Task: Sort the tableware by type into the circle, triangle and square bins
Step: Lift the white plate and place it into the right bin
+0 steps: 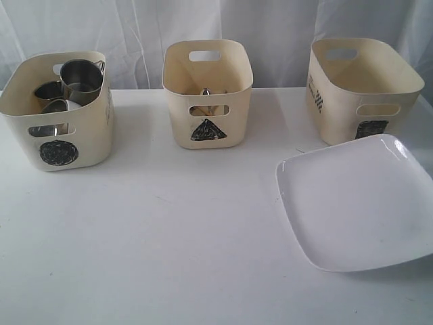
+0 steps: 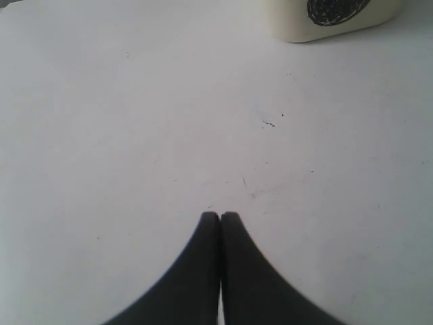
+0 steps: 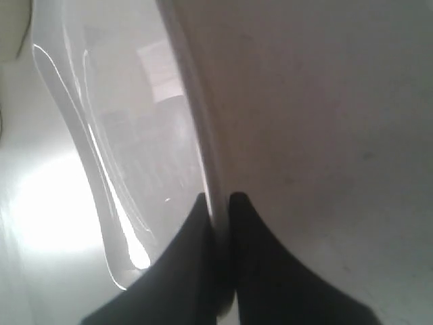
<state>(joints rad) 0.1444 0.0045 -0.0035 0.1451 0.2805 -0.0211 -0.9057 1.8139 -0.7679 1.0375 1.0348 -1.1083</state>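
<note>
Above the white table point(image 1: 169, 237), the right gripper point(image 3: 218, 200) clamps the rim of the large white squarish plate point(image 1: 358, 203), which is held tilted up in front of the cream square-marked tub point(image 1: 396, 101). The left gripper point(image 2: 220, 217) is clenched empty. Steel mugs point(image 1: 81, 81) sit in the circle tub point(image 1: 88, 142) and cutlery point(image 1: 205, 91) in the triangle tub point(image 1: 206, 74). Only the plate seems left.

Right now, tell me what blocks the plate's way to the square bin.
Nothing visible. Only bare table separates the plate from the square bin behind it, and the right gripper has the plate's rim between its fingers.
</note>
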